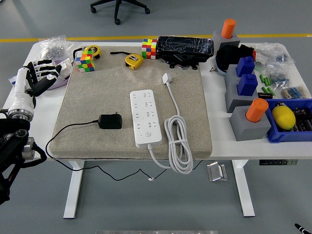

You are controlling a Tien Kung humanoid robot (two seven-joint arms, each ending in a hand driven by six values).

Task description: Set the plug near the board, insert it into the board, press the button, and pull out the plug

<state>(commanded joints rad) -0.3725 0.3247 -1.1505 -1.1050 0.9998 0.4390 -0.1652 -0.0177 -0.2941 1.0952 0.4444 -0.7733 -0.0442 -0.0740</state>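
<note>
**Plug lies flat beside the board, left hand far out to its left**

The white table [222,141] carries a beige mat [97,92], and on the mat the white power board [146,118] lies with its long axis running from the near edge toward the far one. Its own white cable [178,146] is coiled just to its right. The black plug [110,121] rests on the mat just beside the board's left edge, near but not touching it, none of its prongs in a socket. Its thin black cord [73,127] trails leftward off the mat.

The left hand [41,75] hovers over the table's far-left corner, fingers loosely spread and gripping nothing. From it the plug lies to the right and nearer the table's front edge, well apart. The right hand is out of view, so the left is the nearer one.

This layout fits either a plug awaiting insertion or one already pulled out and set down.
</note>
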